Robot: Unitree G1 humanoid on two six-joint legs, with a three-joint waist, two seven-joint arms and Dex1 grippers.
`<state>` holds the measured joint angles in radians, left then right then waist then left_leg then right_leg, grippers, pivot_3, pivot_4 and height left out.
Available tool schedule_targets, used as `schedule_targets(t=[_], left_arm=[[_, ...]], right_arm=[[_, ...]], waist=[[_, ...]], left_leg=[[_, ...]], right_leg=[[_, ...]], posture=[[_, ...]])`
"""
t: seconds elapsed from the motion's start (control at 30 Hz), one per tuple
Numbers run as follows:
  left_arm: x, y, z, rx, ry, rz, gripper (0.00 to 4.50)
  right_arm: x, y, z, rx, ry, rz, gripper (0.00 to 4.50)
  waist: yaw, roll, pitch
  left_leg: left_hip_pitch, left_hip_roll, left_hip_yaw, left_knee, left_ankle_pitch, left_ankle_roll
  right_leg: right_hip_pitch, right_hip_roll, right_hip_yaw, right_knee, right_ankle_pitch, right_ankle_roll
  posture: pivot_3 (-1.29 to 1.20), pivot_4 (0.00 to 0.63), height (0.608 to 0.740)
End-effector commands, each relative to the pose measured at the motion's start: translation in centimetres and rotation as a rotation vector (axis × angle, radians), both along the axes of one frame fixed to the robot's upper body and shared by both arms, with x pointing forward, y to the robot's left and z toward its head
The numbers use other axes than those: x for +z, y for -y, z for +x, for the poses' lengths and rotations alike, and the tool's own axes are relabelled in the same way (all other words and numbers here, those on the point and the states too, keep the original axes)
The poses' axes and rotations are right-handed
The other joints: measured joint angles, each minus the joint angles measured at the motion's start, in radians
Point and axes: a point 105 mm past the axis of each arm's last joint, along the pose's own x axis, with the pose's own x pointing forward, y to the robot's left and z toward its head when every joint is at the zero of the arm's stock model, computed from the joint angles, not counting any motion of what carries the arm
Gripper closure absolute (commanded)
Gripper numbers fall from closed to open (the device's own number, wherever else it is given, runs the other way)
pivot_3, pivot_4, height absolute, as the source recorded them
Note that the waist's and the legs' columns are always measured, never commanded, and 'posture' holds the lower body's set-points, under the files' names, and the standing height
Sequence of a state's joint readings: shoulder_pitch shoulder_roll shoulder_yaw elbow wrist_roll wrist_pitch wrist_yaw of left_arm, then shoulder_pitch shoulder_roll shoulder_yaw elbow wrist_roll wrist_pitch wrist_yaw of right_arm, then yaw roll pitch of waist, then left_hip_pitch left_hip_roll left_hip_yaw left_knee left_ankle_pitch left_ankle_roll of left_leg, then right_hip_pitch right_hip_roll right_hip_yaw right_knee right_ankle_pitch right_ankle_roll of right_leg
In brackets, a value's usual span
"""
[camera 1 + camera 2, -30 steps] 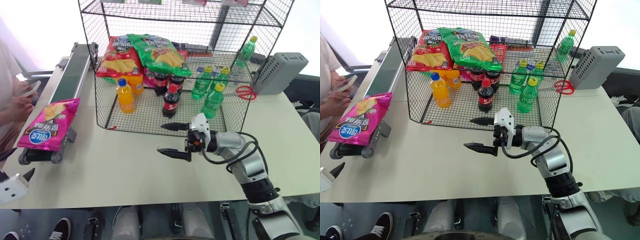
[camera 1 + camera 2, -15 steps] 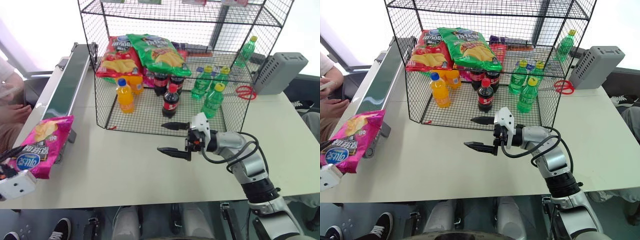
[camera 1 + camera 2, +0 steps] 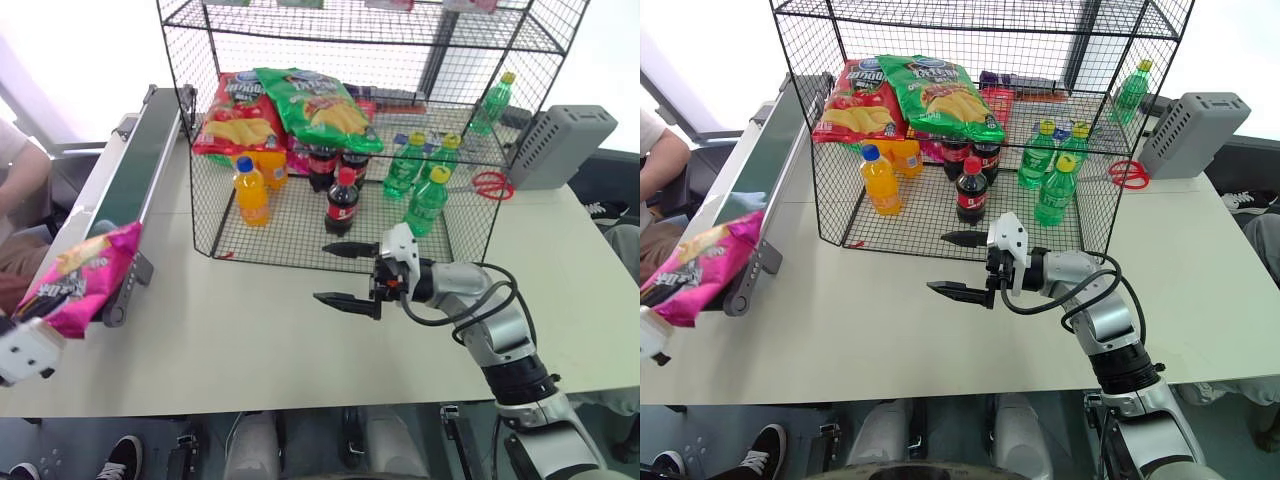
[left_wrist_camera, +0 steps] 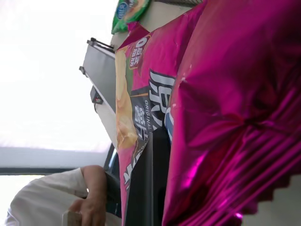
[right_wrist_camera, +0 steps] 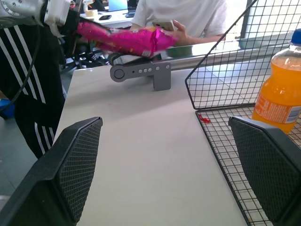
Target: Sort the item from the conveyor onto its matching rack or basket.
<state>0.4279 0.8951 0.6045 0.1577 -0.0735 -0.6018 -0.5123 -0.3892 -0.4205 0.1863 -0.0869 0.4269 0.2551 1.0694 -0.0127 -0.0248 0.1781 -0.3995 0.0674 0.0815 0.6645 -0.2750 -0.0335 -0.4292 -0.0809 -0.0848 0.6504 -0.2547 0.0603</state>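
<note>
The black wire-mesh rack (image 3: 350, 150) stands well apart from the magenta-pink chip bag (image 3: 75, 280), which hangs at the end of the conveyor (image 3: 130, 175), pinched across its body by the left claw (image 3: 25, 350); that glossy foil could slip free. The right claw (image 3: 345, 275) gapes wide, holding nothing. The bag's logo is hard to make out.

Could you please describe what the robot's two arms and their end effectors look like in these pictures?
The right arm is silver-grey with black joint bands and looping black cables. Its right end effector has a white housing and two black, tapering fingers with cross-hatched inner pads. The left end effector shows a white block housing with small dark holes.
</note>
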Motion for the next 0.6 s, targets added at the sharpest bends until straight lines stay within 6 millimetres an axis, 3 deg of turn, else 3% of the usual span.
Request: schedule_targets(t=[0.03, 0.13, 0.27, 0.43, 0.6], left_arm=[[4.7, -0.3, 0.2, -0.002, 0.157, -0.155, 4.45], [7.0, 2.2, 0.2, -0.16, 0.149, -0.526, 4.45], [7.7, 6.7, -0.4, -0.401, -0.065, -0.925, 4.45], [7.5, 13.1, -1.6, -0.698, -0.435, -1.203, 4.45], [8.1, 16.6, -1.9, -0.939, -0.707, -1.383, 4.45]], right_arm=[[1.5, -0.1, 0.0, 0.01, 0.067, 0.022, 0.0], [2.2, 0.3, 0.1, 0.008, 0.046, 0.053, 0.0], [3.0, 0.8, -0.9, 0.073, -0.066, 0.092, 0.0], [3.3, 1.8, -2.9, 0.207, -0.305, 0.093, 0.0], [3.3, 2.9, -3.0, 0.244, -0.503, 0.072, 0.0]], waist=[[0.0, 0.0, 0.0], [-0.002, 0.0, 0.0], [-0.002, 0.0, 0.0], [0.0, 0.0, 0.0], [0.001, 0.001, 0.001]], left_leg=[[0.0, 0.0, 0.0, 0.0, 0.0, 0.0], [0.0, 0.0, 0.0, 0.0, 0.0, 0.0], [0.0, 0.0, -0.001, 0.0, 0.0, 0.0], [0.001, -0.001, -0.002, 0.0, 0.0, 0.0], [0.005, -0.001, -0.002, 0.0, 0.0, 0.0]], right_leg=[[0.0, 0.0, 0.0, 0.0, 0.0, 0.0], [0.0, 0.0, 0.0, 0.0, 0.0, 0.0], [0.001, 0.0, 0.0, 0.001, 0.0, 0.0], [0.001, 0.001, 0.001, 0.001, 0.0, 0.0], [0.004, 0.002, 0.002, 0.001, 0.0, -0.001]], posture=[[0.0, 0.15, 0.74], [0.0, 0.15, 0.74], [0.0, 0.15, 0.74], [0.0, 0.15, 0.74], [0.0, 0.15, 0.74]])
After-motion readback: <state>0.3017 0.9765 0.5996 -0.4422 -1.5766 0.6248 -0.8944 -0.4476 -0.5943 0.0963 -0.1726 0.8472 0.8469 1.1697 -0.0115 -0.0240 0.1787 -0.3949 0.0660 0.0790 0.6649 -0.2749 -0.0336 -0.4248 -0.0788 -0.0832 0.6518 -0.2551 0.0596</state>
